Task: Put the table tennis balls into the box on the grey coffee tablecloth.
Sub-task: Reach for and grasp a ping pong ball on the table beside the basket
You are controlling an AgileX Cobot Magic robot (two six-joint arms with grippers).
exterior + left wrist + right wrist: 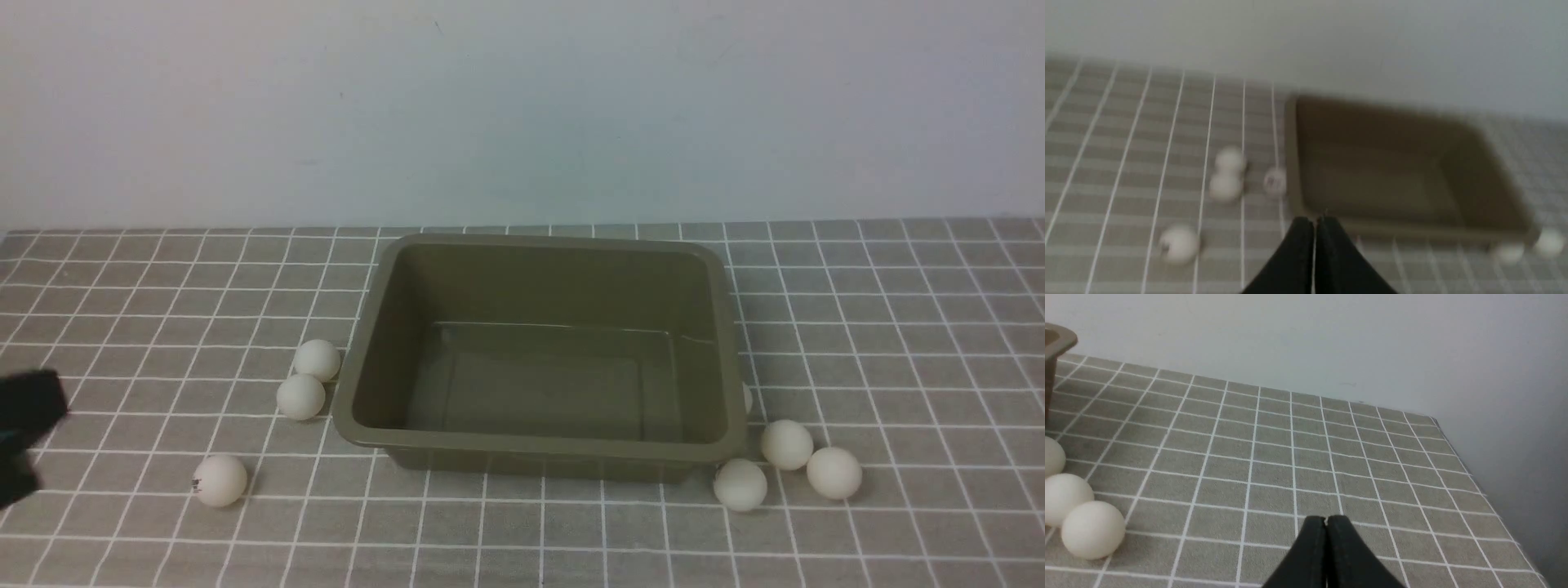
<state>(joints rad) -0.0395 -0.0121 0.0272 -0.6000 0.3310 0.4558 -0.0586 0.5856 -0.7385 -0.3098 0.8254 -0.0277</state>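
while closed, left gripper [1314, 222] leftward of balls [1178, 244]

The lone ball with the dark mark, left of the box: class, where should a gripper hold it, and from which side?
Across its middle, from straight above, probably. The ball is round, so only its widest part gives a hold, and it lies alone on the cloth with room all round. The left gripper, nearest, is shut and must open first.
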